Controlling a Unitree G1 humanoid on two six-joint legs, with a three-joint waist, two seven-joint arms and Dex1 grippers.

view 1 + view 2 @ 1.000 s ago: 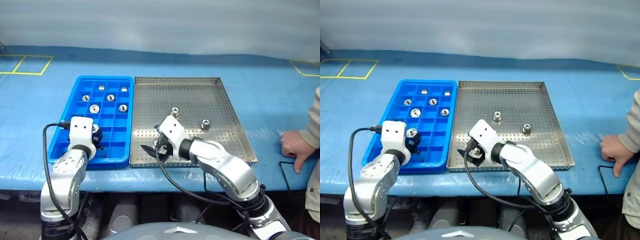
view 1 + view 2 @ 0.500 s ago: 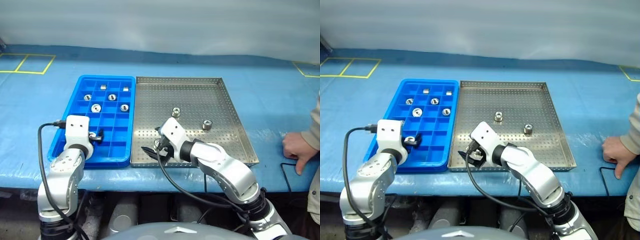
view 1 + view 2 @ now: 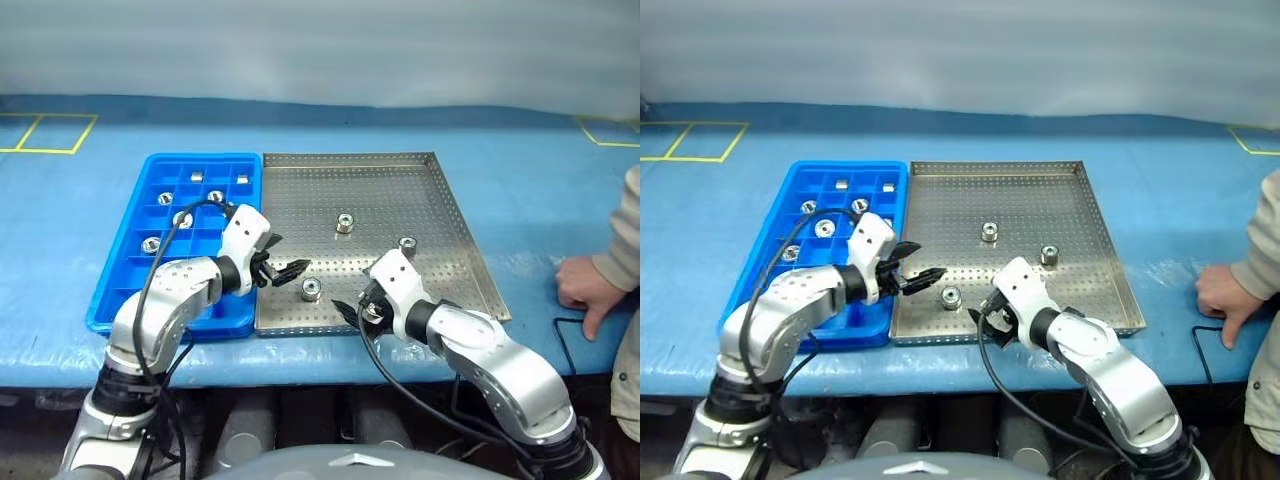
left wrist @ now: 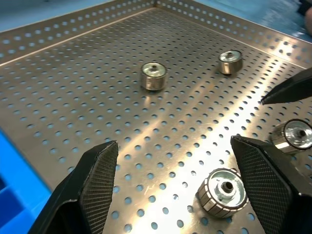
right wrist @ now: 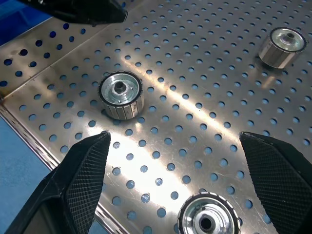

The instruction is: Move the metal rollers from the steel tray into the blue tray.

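The metal rollers (image 4: 154, 76) are chunky little silver pucks: short cylinders with a dark hole through the middle, polished flat tops and, up close, fine ridges running round the sides. Four of them sit upright on the steel tray (image 3: 400, 180), which is a big silver rectangle with a dotted perforated floor and low rims. One roller (image 3: 345, 222) is near the middle, another (image 3: 407, 244) off toward the right rim, a third (image 3: 311, 289) near the front, and the fourth (image 5: 208, 221) sits right at the right gripper (image 3: 352, 312), by the front rim.

The left gripper (image 3: 281, 268) reaches over from the blue side, black jaws spread wide with nothing between them, hanging just beside that front roller. The right gripper's jaws are spread wide too, empty, the roller lying just ahead of them.

Butted up against the steel tray's left edge is the blue tray (image 3: 118, 290), bright plastic with a grid of small square pockets. Several more rollers are already in its far pockets, one per pocket.

All of it sits on a blue-covered tabletop (image 3: 520, 190). A person's hand (image 3: 580, 290) rests on it off to the right.
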